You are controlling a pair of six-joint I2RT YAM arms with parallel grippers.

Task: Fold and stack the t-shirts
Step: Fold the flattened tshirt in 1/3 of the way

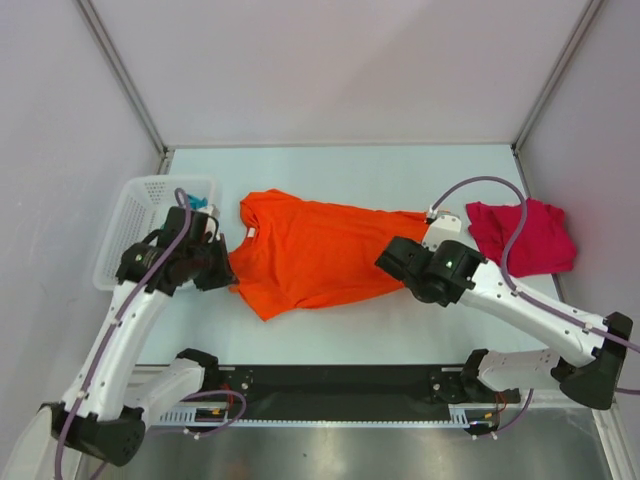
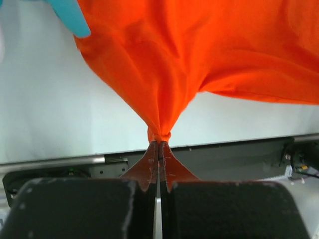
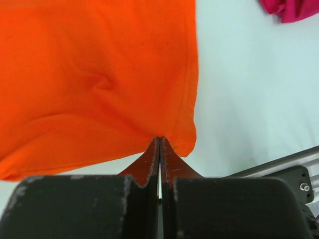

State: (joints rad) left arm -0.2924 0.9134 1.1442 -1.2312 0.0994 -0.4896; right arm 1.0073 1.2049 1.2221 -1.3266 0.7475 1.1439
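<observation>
The orange t-shirt (image 1: 315, 250) lies spread across the middle of the table. My left gripper (image 1: 222, 268) is shut on its left edge; in the left wrist view the cloth (image 2: 199, 45) bunches into the pinched tips (image 2: 159, 143). My right gripper (image 1: 395, 262) is shut on its right hem corner, seen in the right wrist view (image 3: 159, 139) with the shirt (image 3: 89, 74) above. The crimson t-shirt (image 1: 522, 235) lies crumpled at the right, also in the right wrist view (image 3: 291, 9). A bit of teal t-shirt (image 1: 196, 203) shows in the basket, also in the left wrist view (image 2: 70, 15).
A white mesh basket (image 1: 140, 215) stands at the table's left edge, just behind my left arm. A black rail (image 1: 340, 385) runs along the near edge. Grey walls close in the back and sides.
</observation>
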